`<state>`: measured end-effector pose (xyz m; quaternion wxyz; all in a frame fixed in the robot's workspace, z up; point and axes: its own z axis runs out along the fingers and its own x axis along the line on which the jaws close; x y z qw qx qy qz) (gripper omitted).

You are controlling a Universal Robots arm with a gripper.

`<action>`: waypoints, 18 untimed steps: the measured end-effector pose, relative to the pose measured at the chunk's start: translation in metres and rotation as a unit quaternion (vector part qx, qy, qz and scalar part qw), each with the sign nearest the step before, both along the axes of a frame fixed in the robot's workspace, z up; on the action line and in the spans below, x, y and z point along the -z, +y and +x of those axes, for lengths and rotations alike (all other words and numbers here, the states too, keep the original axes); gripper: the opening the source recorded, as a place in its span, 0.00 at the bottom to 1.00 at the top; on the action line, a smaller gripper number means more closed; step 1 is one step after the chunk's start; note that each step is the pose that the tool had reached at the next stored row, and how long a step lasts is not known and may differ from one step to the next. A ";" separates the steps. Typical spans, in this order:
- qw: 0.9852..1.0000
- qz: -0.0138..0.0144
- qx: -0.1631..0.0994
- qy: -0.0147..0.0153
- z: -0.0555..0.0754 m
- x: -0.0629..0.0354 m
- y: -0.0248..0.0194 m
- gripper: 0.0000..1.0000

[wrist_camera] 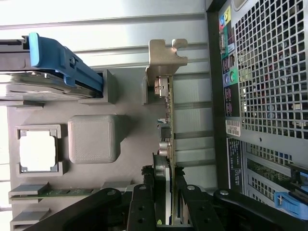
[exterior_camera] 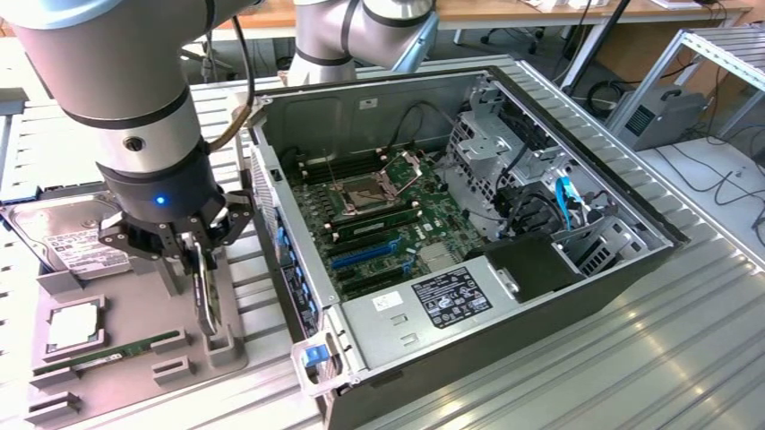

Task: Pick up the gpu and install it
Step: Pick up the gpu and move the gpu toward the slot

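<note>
The gpu (exterior_camera: 210, 300) hangs on edge from my gripper over the grey parts tray (exterior_camera: 134, 291), just outside the open computer case (exterior_camera: 478, 296). My gripper (exterior_camera: 201, 264) is down over its top edge with a finger on each side. In the wrist view the card (wrist_camera: 168, 115) runs away from me to its pale metal bracket (wrist_camera: 166, 55), and the gripper (wrist_camera: 166, 175) is shut on the near end of the card. The card is lifted clear of the tray (wrist_camera: 125, 110). Inside the case the motherboard (exterior_camera: 382, 215) shows blue expansion slots (exterior_camera: 358, 255).
On the tray lie a silver hard drive (exterior_camera: 66, 237) with a blue carrier (wrist_camera: 62, 60), a processor (exterior_camera: 74, 327) and a green memory stick (exterior_camera: 107, 351). The case's perforated back wall (wrist_camera: 269, 72) stands close beside the card. Cables and a drive cage (exterior_camera: 526, 179) crowd the case's far side.
</note>
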<state>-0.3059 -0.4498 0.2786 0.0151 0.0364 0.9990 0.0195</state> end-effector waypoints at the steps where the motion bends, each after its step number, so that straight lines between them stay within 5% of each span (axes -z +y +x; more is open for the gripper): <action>1: 1.000 0.000 0.000 0.000 0.000 -0.0004 0.0000 0.27; 18: 1.000 0.000 0.000 0.000 0.000 -0.0093 0.0000 0.27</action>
